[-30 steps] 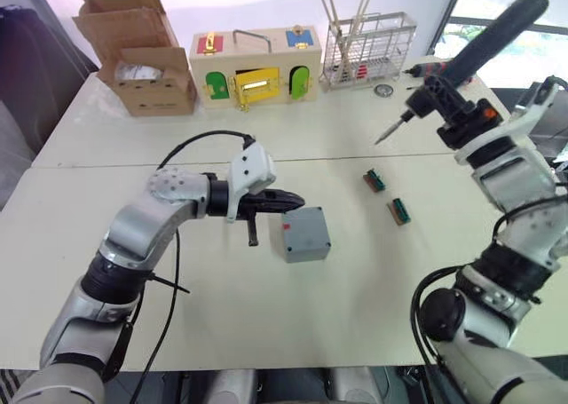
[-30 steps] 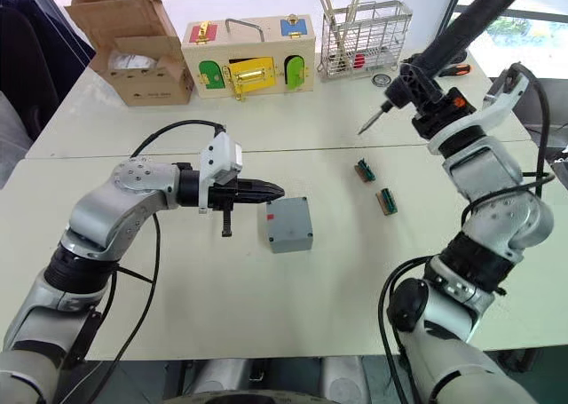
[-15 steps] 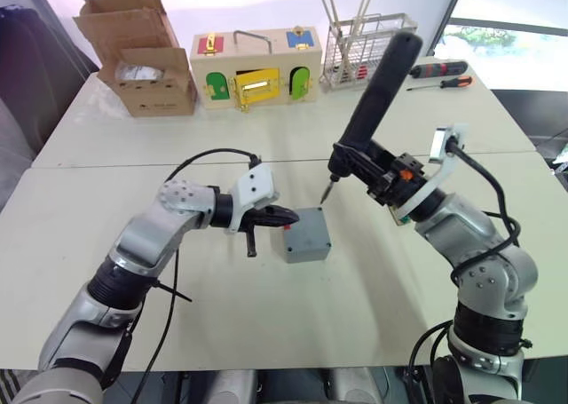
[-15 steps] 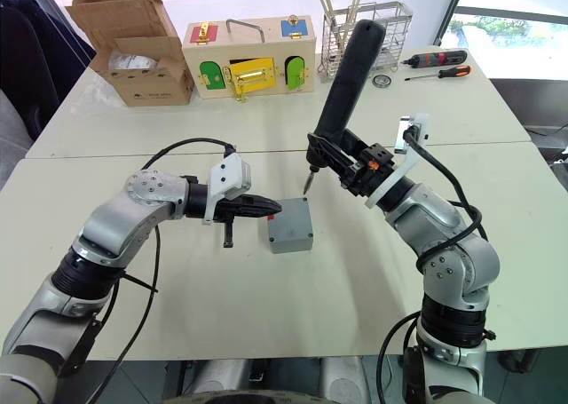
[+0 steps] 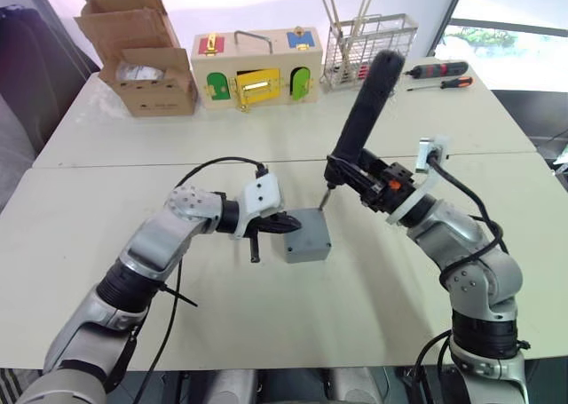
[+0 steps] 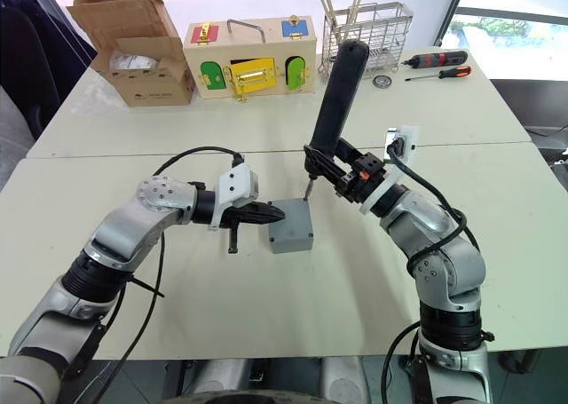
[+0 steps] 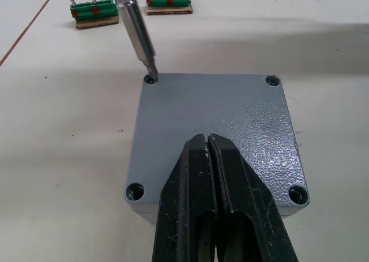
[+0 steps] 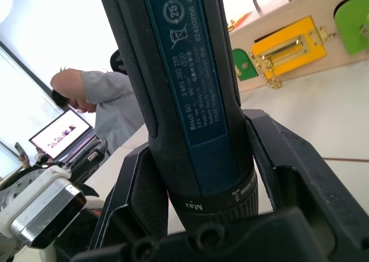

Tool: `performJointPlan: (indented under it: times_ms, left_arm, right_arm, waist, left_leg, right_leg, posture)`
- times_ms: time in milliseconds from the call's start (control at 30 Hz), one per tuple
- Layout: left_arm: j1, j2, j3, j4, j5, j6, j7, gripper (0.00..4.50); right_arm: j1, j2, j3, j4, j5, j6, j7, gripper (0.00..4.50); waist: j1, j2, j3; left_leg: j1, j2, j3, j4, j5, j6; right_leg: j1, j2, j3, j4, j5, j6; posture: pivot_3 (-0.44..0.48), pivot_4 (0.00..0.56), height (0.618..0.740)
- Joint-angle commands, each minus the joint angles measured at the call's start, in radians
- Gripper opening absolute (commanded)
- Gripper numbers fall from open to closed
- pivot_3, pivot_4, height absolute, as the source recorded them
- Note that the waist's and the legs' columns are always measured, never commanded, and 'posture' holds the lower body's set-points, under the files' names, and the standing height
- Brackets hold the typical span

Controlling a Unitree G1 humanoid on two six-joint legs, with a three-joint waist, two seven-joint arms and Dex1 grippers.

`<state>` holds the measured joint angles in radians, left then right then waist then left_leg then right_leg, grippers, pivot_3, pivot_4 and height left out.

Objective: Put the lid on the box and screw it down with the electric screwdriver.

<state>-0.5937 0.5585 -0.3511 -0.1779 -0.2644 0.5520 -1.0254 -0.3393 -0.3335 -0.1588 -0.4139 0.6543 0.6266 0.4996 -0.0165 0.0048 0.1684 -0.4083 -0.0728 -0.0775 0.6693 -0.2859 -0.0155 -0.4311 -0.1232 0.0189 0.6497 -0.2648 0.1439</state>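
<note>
While green strips (image 7: 132,7) lie beyond, the left claw (image 7: 209,142) presses the lid (image 7: 216,132)

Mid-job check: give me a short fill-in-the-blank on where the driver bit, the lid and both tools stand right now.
1. The bit of the electric screwdriver sits in a ____ hole of the lid.
2. The left tool, fingers shut, rests on top of the ____.
3. The right tool is shut on the ____.
4. The lid lies on the box, and its other three corner holes show no ____ heads.

Missing words: corner; lid; electric screwdriver; screw
</note>
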Motion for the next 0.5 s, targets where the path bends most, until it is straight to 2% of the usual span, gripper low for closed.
performJointPlan:
  times_ms: [33,333,500]
  left_arm:
    - [0.000,0.002,0.000,0.000,0.011,-0.005,-0.007,0.00]
    - [-0.002,-0.004,-0.004,-0.002,0.020,-0.002,-0.005,0.00]
    - [0.000,-0.009,-0.008,-0.009,0.026,0.006,-0.005,0.00]
  right_arm:
    - [-0.007,-0.007,0.000,-0.012,-0.005,-0.058,0.020,1.81]
    - [0.037,-0.050,0.095,-0.013,-0.038,-0.066,0.087,1.81]
    - [0.058,-0.102,0.190,0.009,-0.133,-0.106,0.132,1.81]
  waist:
    - [0.000,0.000,0.000]
    - [0.000,-0.001,-0.001]
    - [-0.001,-0.004,-0.003]
  left_leg:
    - [0.000,0.000,0.000,0.000,0.000,0.000]
    - [0.001,0.000,0.000,0.000,0.000,0.000]
    - [0.003,0.000,0.000,0.000,0.000,0.000]
  right_leg:
    - [0.000,0.000,0.000,0.000,0.000,0.000]
    - [0.002,0.000,0.000,0.000,0.000,0.000]
    - [0.002,0.001,0.000,0.000,0.000,0.000]
  posture:
    - [0.000,0.150,0.730]
    - [0.000,0.150,0.730]
    - [0.000,0.150,0.730]
